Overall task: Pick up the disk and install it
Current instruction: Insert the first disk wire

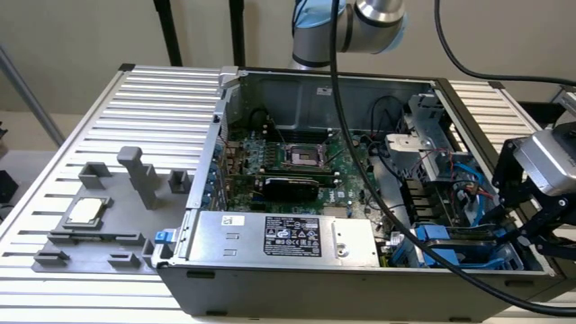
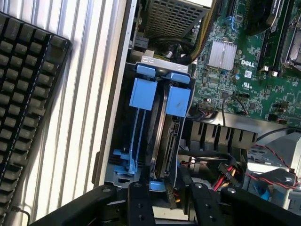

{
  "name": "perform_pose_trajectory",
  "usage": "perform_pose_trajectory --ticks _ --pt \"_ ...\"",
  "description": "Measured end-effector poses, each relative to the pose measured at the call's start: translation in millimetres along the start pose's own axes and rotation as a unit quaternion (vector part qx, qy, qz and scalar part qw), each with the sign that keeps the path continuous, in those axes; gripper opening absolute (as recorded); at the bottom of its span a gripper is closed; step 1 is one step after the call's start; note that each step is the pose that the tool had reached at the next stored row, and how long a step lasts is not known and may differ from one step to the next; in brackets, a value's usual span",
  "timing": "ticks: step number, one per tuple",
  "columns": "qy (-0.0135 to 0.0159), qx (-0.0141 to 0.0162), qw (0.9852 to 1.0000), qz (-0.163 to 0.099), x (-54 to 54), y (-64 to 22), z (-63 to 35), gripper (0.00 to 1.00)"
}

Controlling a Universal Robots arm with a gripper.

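The disk (image 2: 165,141) stands on edge in the drive bay at the case's front corner, its blue carrier (image 2: 178,100) framing it. My gripper (image 2: 171,189) sits at its near end, a black finger (image 2: 141,202) on each side, part open. The disk reaches slightly further toward the gripper than the blue carrier beside it. In the exterior view the gripper (image 1: 533,226) hangs at the right of the open computer case, just beyond the blue disk (image 1: 454,244).
A second blue carrier (image 2: 139,113) fills the neighbouring slot. The motherboard (image 2: 244,70), red and black cables (image 2: 225,176) and the grey power supply box (image 1: 288,236) crowd the case. A keyboard (image 2: 23,94) lies outside it. A small silver chip (image 1: 83,211) rests on a grey fixture.
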State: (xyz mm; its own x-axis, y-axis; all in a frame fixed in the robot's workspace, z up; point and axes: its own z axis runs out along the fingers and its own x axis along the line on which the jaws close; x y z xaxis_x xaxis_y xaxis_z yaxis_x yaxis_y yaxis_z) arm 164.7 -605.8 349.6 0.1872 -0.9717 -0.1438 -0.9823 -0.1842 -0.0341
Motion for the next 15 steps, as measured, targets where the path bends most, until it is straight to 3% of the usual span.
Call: perform_pose_trajectory --ticks 7,8,11,13,15 --pt "-0.0027 -0.0031 0.9994 -0.034 -0.1 1.1 0.0 0.34" --pt "-0.0039 -0.0029 0.9993 -0.038 -0.1 1.2 0.1 0.26" --pt "-0.0067 -0.0021 0.9990 -0.044 -0.2 1.9 0.0 0.26" --pt "-0.0081 -0.0011 0.9989 -0.046 -0.4 2.6 0.1 0.17" --pt "-0.0088 -0.0003 0.9989 -0.047 -0.5 3.3 0.1 0.16"
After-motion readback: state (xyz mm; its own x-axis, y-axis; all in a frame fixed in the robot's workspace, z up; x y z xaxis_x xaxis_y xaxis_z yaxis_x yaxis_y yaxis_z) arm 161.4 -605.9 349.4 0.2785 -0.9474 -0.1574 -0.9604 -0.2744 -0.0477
